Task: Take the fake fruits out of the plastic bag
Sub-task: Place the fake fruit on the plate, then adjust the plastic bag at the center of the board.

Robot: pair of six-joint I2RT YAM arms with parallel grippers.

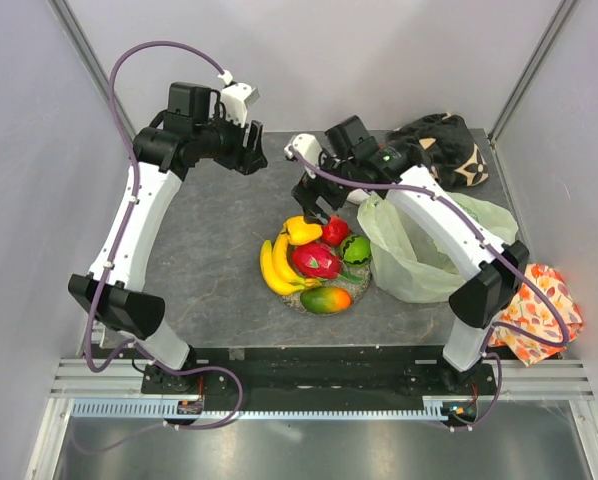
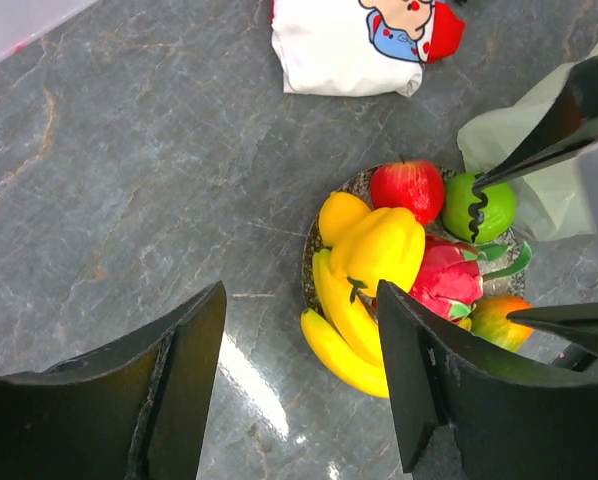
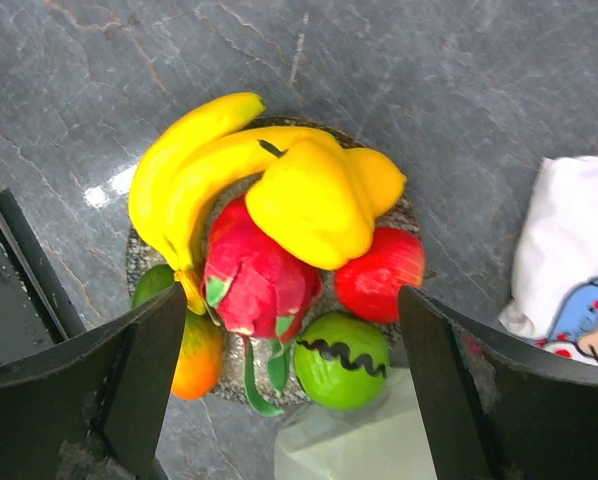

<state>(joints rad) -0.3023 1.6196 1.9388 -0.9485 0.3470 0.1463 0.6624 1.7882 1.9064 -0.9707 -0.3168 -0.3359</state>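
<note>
Fruits (image 1: 314,265) are sitting heaped on the round dish (image 1: 359,290) right underneath the right hand (image 1: 314,198), which is hovering with its fingers spread wide and nothing between them. Plastic bag (image 1: 404,265) is slumping just off to that hand's outer side, touching the dish, and I can't tell if anything's left inside. Left hand (image 1: 251,150) is hanging partly open and empty too, well off to the far side of the pile. Guessing this is the bit between drops, so I'd be lifting straight up first, since the yellow pepper (image 3: 314,200) is perching on top and that glossy stack is looking ready to roll if a finger clips it, then swinging over the bag mouth
</note>
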